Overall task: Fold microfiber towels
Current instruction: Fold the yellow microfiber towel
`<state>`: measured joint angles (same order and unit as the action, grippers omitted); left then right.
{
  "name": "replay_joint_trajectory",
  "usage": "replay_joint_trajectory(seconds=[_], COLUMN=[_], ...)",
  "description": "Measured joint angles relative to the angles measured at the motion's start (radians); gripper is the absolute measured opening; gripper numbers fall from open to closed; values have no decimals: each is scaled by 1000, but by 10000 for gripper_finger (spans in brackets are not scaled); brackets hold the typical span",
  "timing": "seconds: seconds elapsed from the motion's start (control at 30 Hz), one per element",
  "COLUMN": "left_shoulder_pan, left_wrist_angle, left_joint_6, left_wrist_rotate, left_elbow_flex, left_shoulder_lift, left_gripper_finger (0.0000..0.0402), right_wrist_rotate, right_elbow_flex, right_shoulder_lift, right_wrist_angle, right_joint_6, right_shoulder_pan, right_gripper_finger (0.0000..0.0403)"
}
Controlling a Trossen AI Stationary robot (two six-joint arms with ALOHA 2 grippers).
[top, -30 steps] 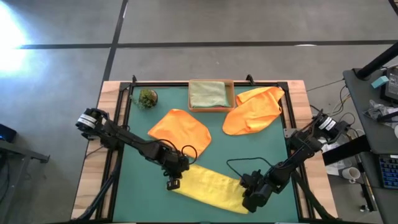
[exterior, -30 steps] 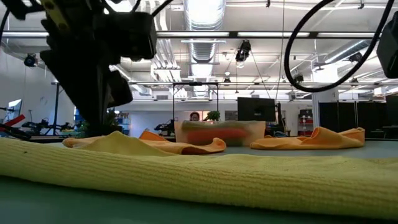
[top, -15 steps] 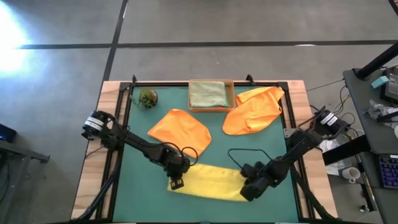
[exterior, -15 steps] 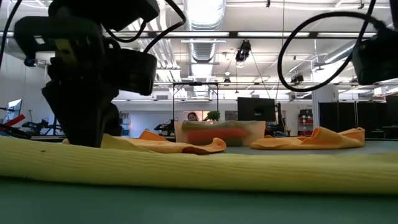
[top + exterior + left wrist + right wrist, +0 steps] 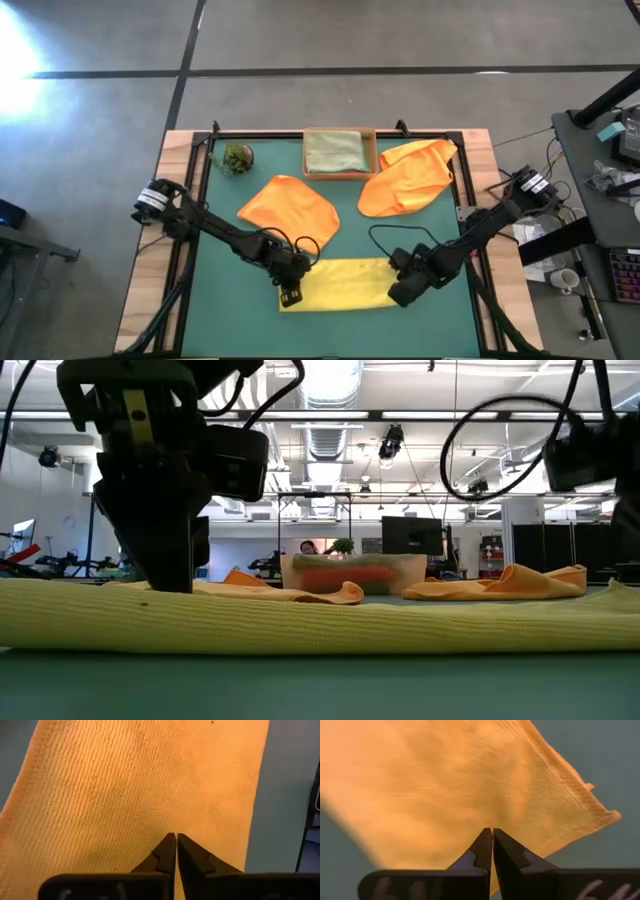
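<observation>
High view. A folded strip of soft yellow microfiber towel [image 5: 340, 284] lies flat along the near edge of the green mat [image 5: 220, 215] that covers the wooden counter [image 5: 148, 290]. The left gripper [image 5: 291, 295] sits on the strip's left end and the right gripper [image 5: 400, 292] on its right end; both sets of fingers are pressed together on the cloth. Just behind the strip lies a rumpled orange microfiber towel [image 5: 290, 208], and a second orange microfiber towel [image 5: 408, 176] lies crumpled toward the far right corner. At the far edge, between them, a shallow tan cardboard tray [image 5: 372, 150] holds a folded pale sage green towel [image 5: 333, 151]. A small green leafy clump [image 5: 238, 157] sits at the far left of the mat. Black cable loops rise near both wrists.

Low view. The yellow towel [image 5: 330, 625] fills the width of the foreground as a low ridge. The left gripper [image 5: 165, 575] comes down onto it at left, blocking part of the orange cloth behind. The tray [image 5: 350, 573] and the second orange towel [image 5: 505, 582] show beyond; a person's head is partly visible behind the tray.

Left wrist view. Fingers [image 5: 168, 854] closed tip to tip, resting on ribbed yellow cloth [image 5: 125, 790], with mat at either side.

Right wrist view. Fingers [image 5: 485, 851] closed on the yellow cloth [image 5: 450, 790] near a frayed corner; mat beyond.
</observation>
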<state>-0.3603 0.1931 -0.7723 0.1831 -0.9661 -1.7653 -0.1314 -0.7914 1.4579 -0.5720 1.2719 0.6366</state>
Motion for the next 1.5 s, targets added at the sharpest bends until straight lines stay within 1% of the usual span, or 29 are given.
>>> replay_joint_trajectory(seconds=[0.17,0.37,0.5,0.6,0.7,0.8,0.87,0.97,1.13,1.2,1.3,1.4,1.5], left_shoulder_pan=[0,0,-1,-1,-1,0,0,-2,-3,-2,-2,-2,-1], left_wrist_angle=[-1,-1,6,11,53,88,85,87,81,73,81,70,54], left_joint_6=[0,0,-1,-5,-7,-7,-6,0,52,53,55,76,97], left_wrist_rotate=[2,7,6,6,8,50,70,66,-4,-6,-7,-10,-11], left_elbow_flex=[0,-4,-4,-4,-4,-4,-1,8,19,19,23,22,24], left_shoulder_lift=[0,15,41,61,81,93,98,100,84,77,75,58,26], left_gripper_finger=[2,8,40,74,109,133,140,139,125,114,93,70,44], right_wrist_rotate=[-1,-53,-60,-61,-61,-58,-48,-47,-28,18,61,85,87], right_elbow_flex=[-2,-3,-5,-8,-13,-19,-19,-16,-15,-16,-25,-40,-47], right_shoulder_lift=[-86,-163,-180,-179,-179,-179,-179,-163,-78,-33,28,74,104], right_wrist_angle=[-25,-52,-51,-51,-45,-28,14,85,121,123,171,171,165], right_joint_6=[0,0,-5,-7,-9,-3,15,41,84,97,97,97,113], right_shoulder_pan=[5,14,14,14,14,14,15,25,46,46,51,51,46], right_gripper_finger=[8,8,8,8,8,8,8,9,8,8,9,9,9])
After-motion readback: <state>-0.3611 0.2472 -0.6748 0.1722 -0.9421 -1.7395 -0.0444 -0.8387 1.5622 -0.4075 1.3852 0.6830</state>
